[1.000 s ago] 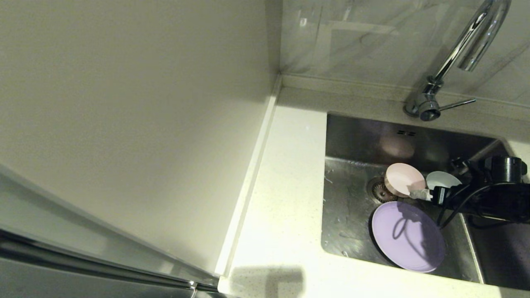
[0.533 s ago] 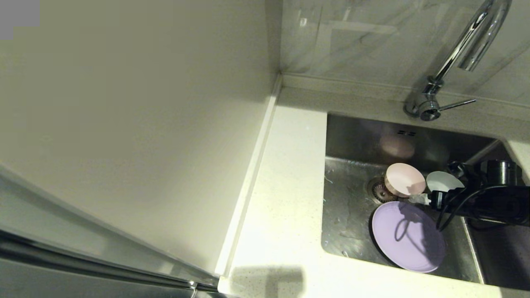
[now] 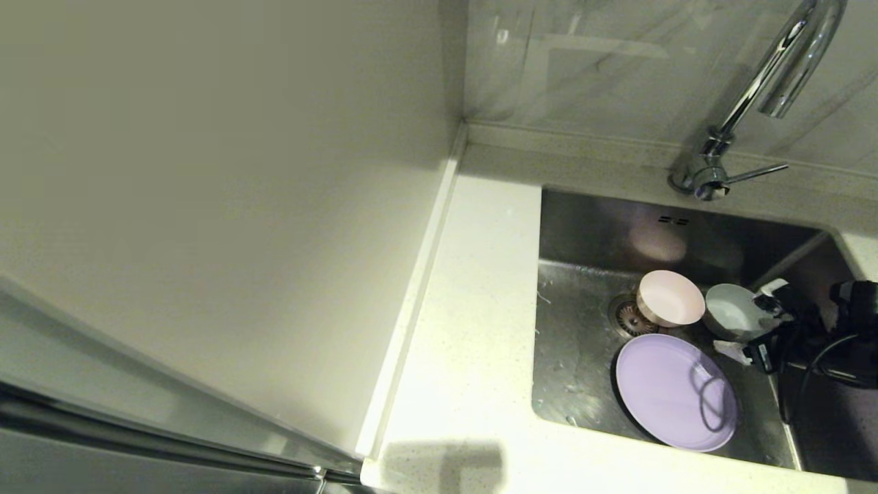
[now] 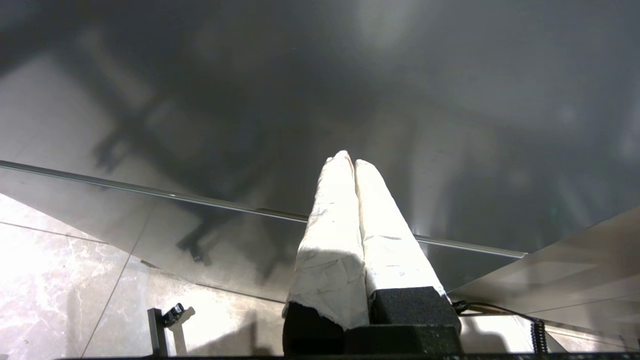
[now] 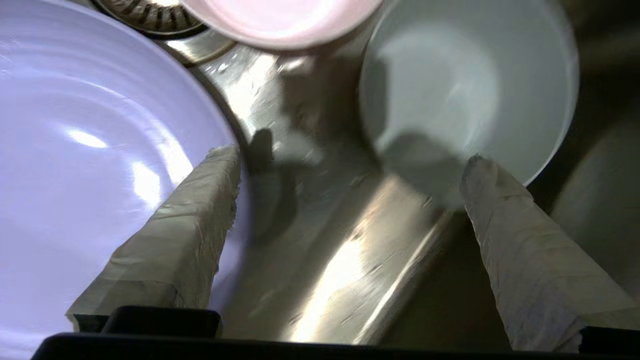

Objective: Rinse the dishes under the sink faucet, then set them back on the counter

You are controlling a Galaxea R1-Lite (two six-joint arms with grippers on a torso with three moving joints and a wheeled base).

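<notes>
Dishes: in sink (image 3: 583,329) | right end effector (image 3: 751,322): spread wide, pulled back rightward

Plate (image 3: 675,391) nearest in sink (image 3: 583,343), two bowls (image 3: 670,298) behind it beside drain (image 3: 624,314).

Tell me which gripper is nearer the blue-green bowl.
Right. The right gripper hangs open in the sink just beside the blue-green bowl; the left gripper is parked, shut, over the floor.
</notes>
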